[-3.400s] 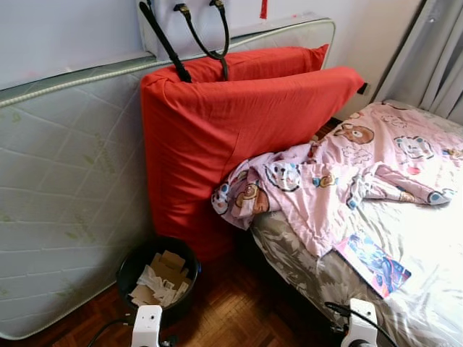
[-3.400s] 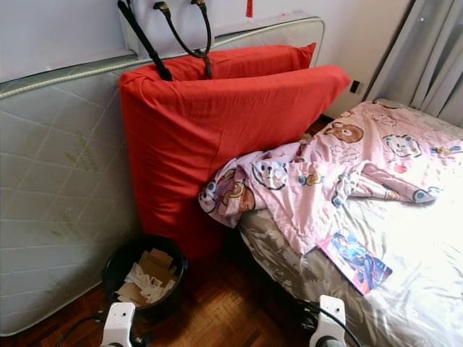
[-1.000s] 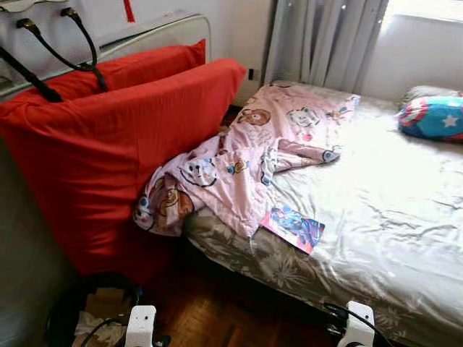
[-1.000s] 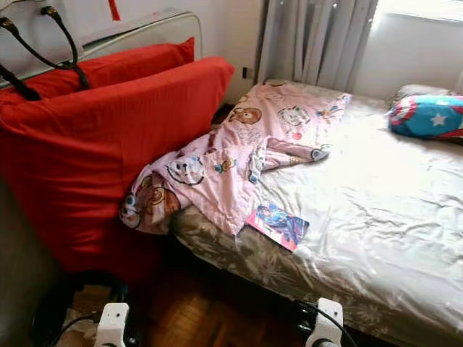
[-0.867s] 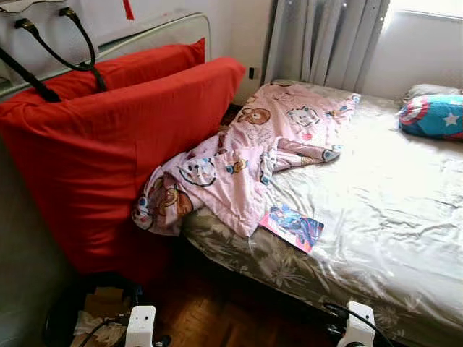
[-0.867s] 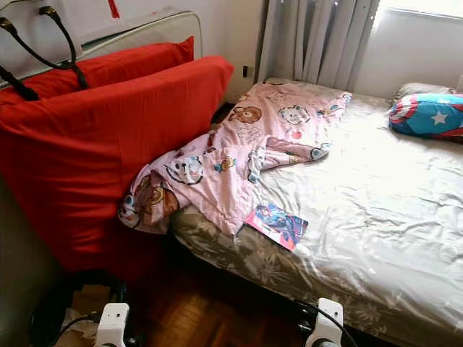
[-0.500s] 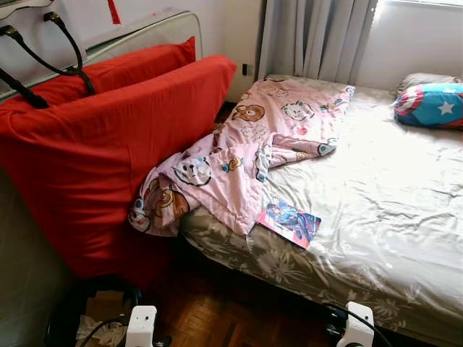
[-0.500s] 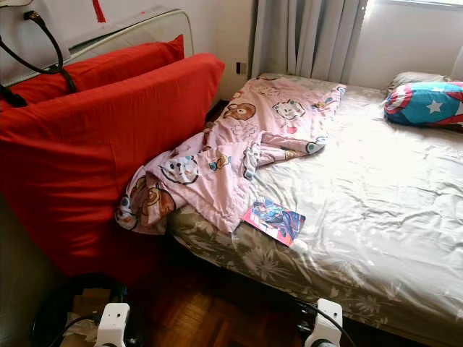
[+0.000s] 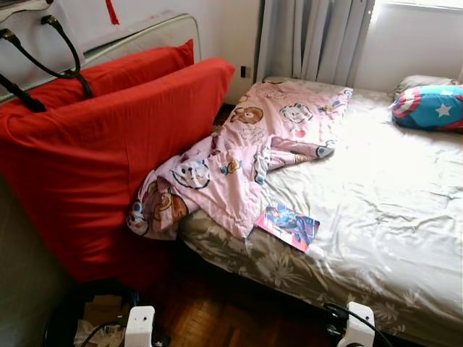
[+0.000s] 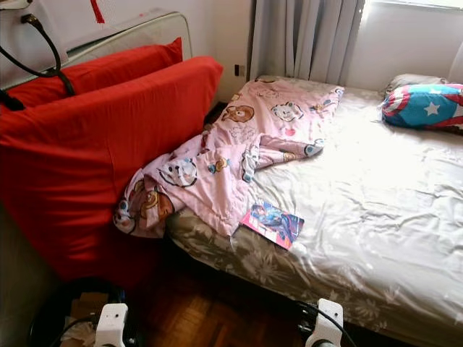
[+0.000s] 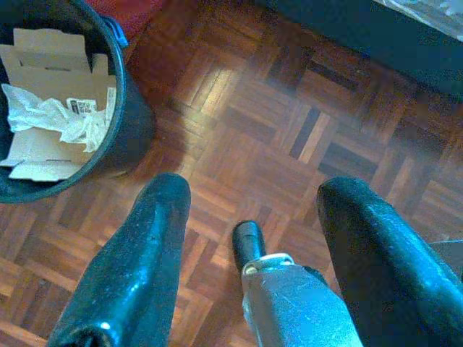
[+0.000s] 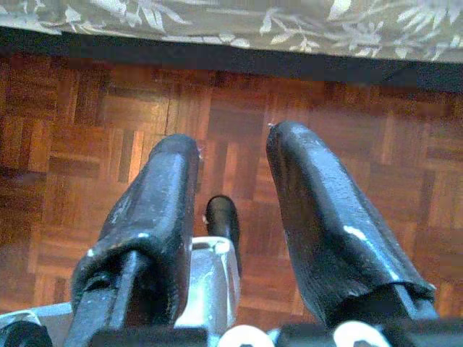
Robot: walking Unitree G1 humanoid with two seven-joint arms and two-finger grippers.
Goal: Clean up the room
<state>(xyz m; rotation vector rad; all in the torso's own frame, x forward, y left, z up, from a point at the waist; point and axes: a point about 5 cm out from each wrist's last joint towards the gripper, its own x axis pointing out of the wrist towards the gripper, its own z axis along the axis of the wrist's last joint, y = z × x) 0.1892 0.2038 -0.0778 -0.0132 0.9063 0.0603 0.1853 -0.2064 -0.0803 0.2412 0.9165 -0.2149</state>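
A pink cartoon-print blanket (image 9: 246,155) lies rumpled across the near side of the bed (image 9: 376,217) and hangs over its corner. Beside it on the sheet lies a colourful booklet (image 9: 287,225). A blue star-print pillow (image 9: 428,108) rests at the far end of the bed. A black bin (image 11: 69,108) holding cardboard and crumpled paper stands on the parquet by my left gripper (image 11: 249,199), which hangs open over the floor. My right gripper (image 12: 231,155) also hangs open above the parquet, near the bed's edge.
A red-covered mattress (image 9: 108,144) leans against the wall on the left, with black bag handles (image 9: 43,58) over its top. A second pale mattress (image 9: 137,36) stands behind it. Grey curtains (image 9: 311,36) hang at the back. Dark parquet (image 9: 217,311) runs between the bed and the mattress.
The camera has swung right from the mattresses and bin toward the bed, bringing the pillow and curtains into view. Over the last half second it barely shifted. Nothing in the room moved.
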